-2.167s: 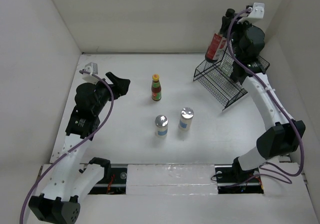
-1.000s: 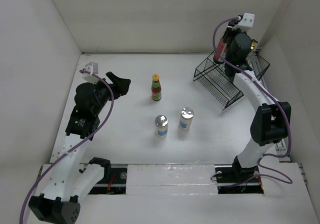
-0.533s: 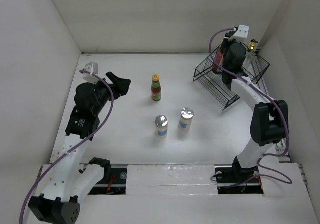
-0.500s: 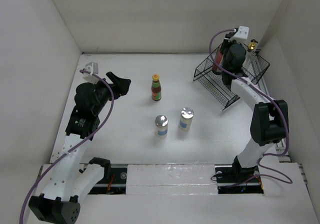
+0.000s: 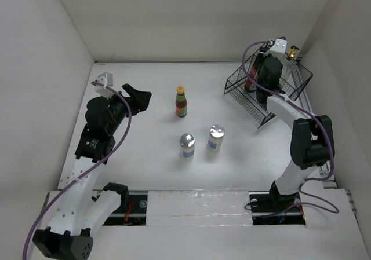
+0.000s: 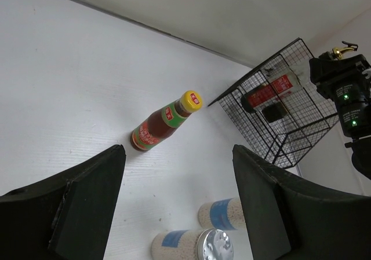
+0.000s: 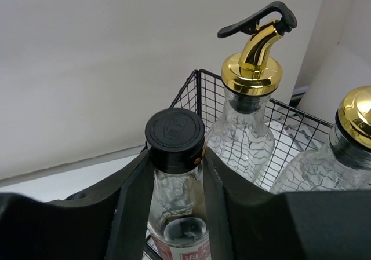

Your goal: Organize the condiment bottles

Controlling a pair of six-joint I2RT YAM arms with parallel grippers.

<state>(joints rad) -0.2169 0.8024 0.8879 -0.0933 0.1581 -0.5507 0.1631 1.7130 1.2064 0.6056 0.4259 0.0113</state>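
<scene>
My right gripper (image 7: pixel 174 205) is clenched on the neck of the black-capped bottle (image 7: pixel 174 131), with a pad pressed to each side of the clear glass just under the cap. That bottle, red-labelled lower down, is upright inside the black wire basket (image 5: pixel 272 106), at the basket's left end as the overhead camera sees it. From my left wrist the label shows plainly through the mesh (whether the base rests on the basket floor I cannot tell). Just beside it to the right, in the same basket, stands a gold-spouted cruet (image 7: pixel 250 127) with a black lever over its spout. A second cruet (image 7: pixel 348 150) stands further right, half cut off by the edge of the view. The basket sits at the far right corner of the table (image 5: pixel 145 167), turned at an angle to the walls.

My left gripper (image 6: pixel 177 173) is released. Its two fingers stand well apart with nothing between them, and it hovers above the left side of the table, facing the middle. The sauce bottle (image 5: pixel 181 102), yellow-capped and red-labelled, stands upright on the open table, well apart from the basket. Nearer to my bases, the left shaker (image 5: pixel 186 145) and the right shaker (image 5: pixel 215 137) stand upright side by side. Both are silver-topped and blue-labelled, close together but not touching.
</scene>
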